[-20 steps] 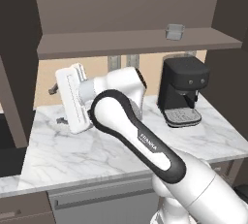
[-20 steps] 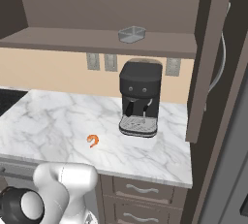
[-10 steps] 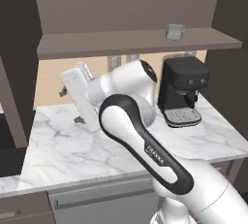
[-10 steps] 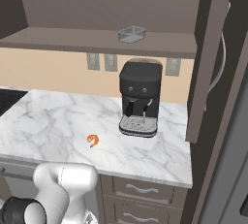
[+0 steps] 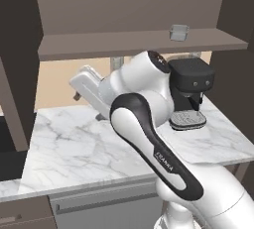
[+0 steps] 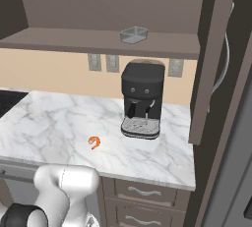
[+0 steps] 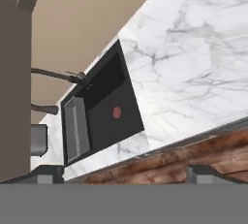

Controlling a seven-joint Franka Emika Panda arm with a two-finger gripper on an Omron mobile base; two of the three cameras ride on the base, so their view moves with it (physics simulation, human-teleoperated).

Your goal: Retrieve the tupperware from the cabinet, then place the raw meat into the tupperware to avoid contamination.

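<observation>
Gripper (image 7: 123,174): the two finger tips stand far apart at the bottom of the hand view, wide open, nothing between them. It looks down past the front edge of the marble counter (image 7: 193,68) toward a black sink (image 7: 104,114) set into it, with the tap alongside. Raw meat (image 6: 94,142) lies alone on the counter toward its front edge, left of the coffee machine (image 6: 142,98) and apart from it. Coffee machine stands toward the counter's right end, against the back wall. Farthest and highest: the tupperware (image 6: 133,35) sits at the front edge of the open cabinet's shelf (image 6: 74,42), directly above the coffee machine. Risks, as judged: a reach to the shelf could clip the coffee machine's top or the shelf lip; a nudge could push the tupperware deeper, or off the edge.
</observation>
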